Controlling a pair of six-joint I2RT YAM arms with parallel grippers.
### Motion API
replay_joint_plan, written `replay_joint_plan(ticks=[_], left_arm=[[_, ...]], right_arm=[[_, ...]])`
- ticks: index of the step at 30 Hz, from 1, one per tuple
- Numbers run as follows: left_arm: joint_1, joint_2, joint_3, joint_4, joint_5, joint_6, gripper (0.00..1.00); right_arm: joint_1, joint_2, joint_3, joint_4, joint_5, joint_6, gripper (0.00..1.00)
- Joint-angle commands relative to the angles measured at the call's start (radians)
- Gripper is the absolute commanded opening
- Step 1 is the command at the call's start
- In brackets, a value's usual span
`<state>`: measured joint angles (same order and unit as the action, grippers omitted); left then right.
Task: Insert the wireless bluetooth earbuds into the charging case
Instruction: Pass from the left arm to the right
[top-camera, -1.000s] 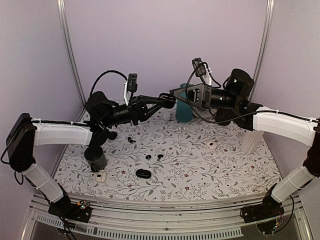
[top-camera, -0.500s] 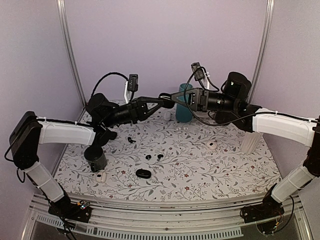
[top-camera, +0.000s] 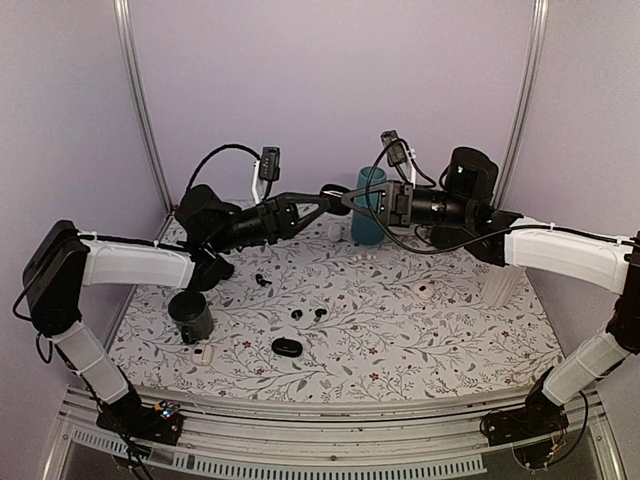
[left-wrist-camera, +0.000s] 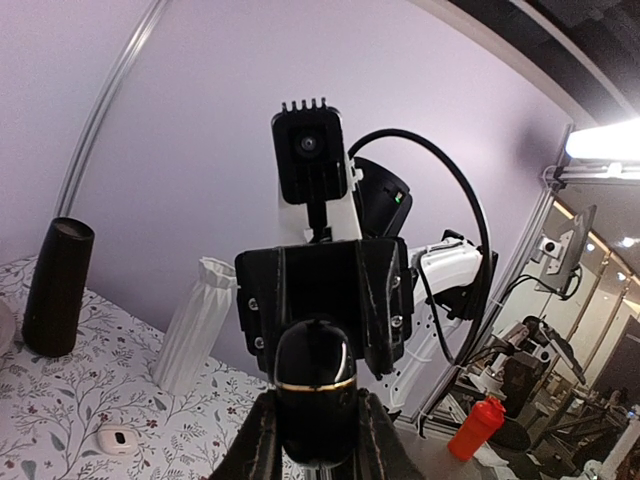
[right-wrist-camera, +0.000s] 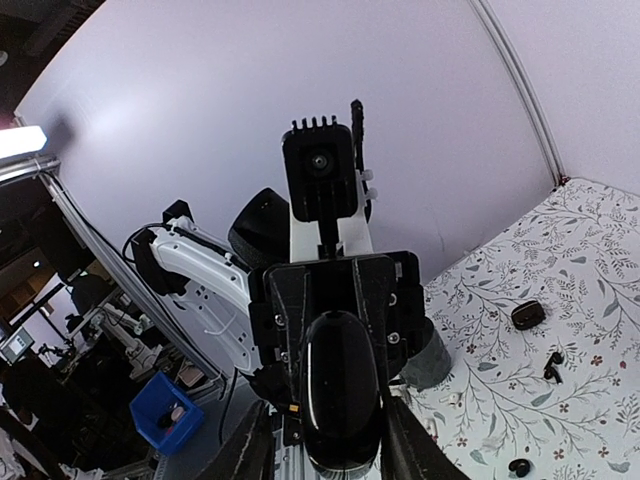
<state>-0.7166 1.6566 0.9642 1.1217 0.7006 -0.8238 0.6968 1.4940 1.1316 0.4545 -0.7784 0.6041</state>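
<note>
Glossy black plastic charging case (left-wrist-camera: 313, 395); matt floral-printed table (top-camera: 450, 340)

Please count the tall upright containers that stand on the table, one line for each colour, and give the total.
Teal cup: 1
Black cylinder: 2
White ribbed vase: 1
Total: 4

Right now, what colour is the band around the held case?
Gold, on a glossy black charging case; clearest in the left wrist view.

Floral counter (top-camera: 450, 350): teal cup (top-camera: 366, 230) at back, black cylinder (top-camera: 190, 318) left, white ribbed vase (top-camera: 500, 285) right, small white case (top-camera: 203, 354) just beside the cylinder.
</note>
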Motion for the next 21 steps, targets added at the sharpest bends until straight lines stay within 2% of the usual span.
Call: replay_joint_plan(ticks=[1, 6, 7, 10, 13, 17, 19, 21], left_arm=[[0.013, 0.009, 0.025, 0.006, 0.004, -0.010, 0.00], [0.013, 0.013, 0.027, -0.005, 0.009, -0.006, 0.00], [0.013, 0.013, 0.028, -0.010, 0.012, -0.005, 0.00], [0.015, 0.012, 0.026, -0.024, 0.011, 0.003, 0.10], [0.014, -0.002, 0.019, -0.056, -0.006, 0.028, 0.30], [0.015, -0.041, -0.005, -0.108, -0.060, 0.078, 0.66], [0.017, -0.062, -0.017, -0.141, -0.086, 0.106, 0.78], [0.020, -0.077, -0.024, -0.174, -0.099, 0.132, 0.84]], right_arm=[[0.016, -0.009, 0.019, -0.048, 0.024, -0.038, 0.31], [0.017, -0.008, 0.023, -0.069, 0.051, -0.044, 0.20], [0.017, -0.009, 0.023, -0.072, 0.058, -0.044, 0.14], [0.018, -0.010, 0.023, -0.081, 0.081, -0.041, 0.08], [0.017, -0.011, 0.022, -0.086, 0.100, -0.037, 0.05], [0.017, -0.015, 0.017, -0.094, 0.127, -0.031, 0.04], [0.017, -0.019, 0.015, -0.100, 0.149, -0.030, 0.04], [0.015, -0.026, 0.009, -0.110, 0.182, -0.030, 0.04]])
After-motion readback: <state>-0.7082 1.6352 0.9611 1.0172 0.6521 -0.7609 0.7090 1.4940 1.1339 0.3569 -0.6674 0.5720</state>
